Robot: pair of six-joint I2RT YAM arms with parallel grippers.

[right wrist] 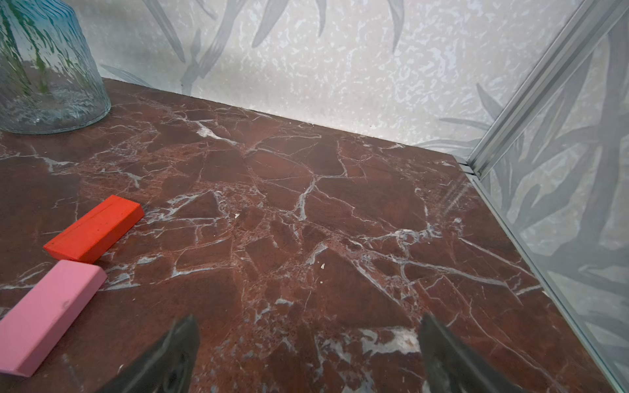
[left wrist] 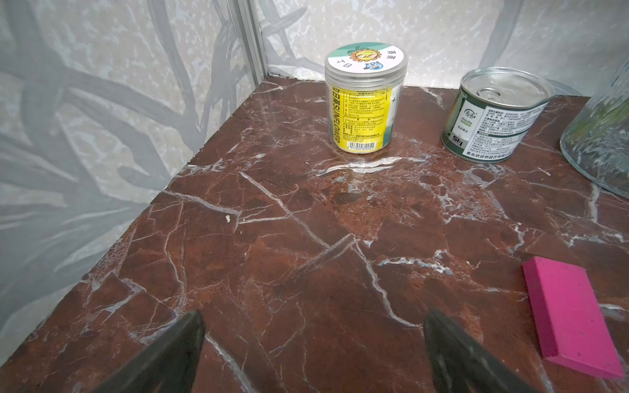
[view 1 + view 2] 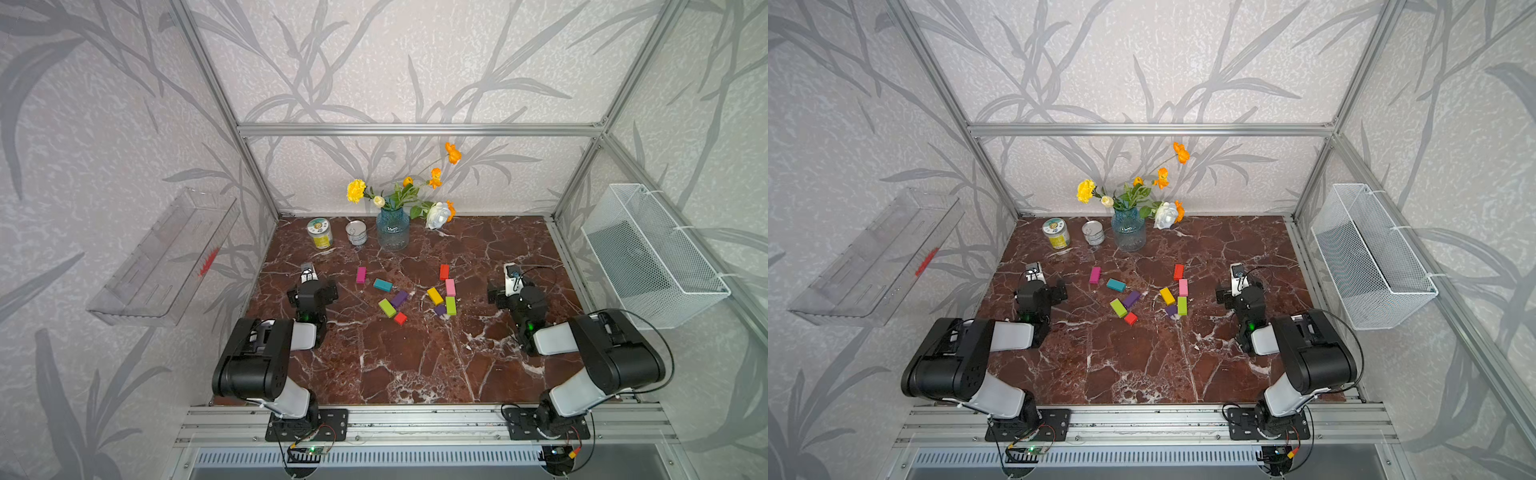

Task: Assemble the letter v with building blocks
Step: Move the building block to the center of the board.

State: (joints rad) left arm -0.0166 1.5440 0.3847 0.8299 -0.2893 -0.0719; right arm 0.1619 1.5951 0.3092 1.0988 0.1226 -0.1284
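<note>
Several building blocks lie loose mid-table in both top views. On the left are a magenta bar [image 3: 361, 275], teal bar [image 3: 382, 285], purple bar [image 3: 400, 299], lime bar [image 3: 387, 308] and red cube [image 3: 400, 318]. On the right are a red bar [image 3: 444, 272], pink bar [image 3: 450, 287], yellow bar [image 3: 434, 296], a second lime bar [image 3: 451, 305] and a purple cube [image 3: 440, 310]. My left gripper [image 2: 315, 318] hangs open over bare marble, with the magenta bar [image 2: 571, 316] off to one side. My right gripper [image 1: 308, 323] is open and empty, beside the red bar [image 1: 95, 233] and pink bar [image 1: 47, 314].
A yellow-labelled jar [image 3: 320, 233], a tin can [image 3: 356, 232] and a glass vase of flowers [image 3: 392, 228] stand along the back edge. A clear tray [image 3: 166, 257] hangs on the left wall, a white wire basket [image 3: 652, 257] on the right wall.
</note>
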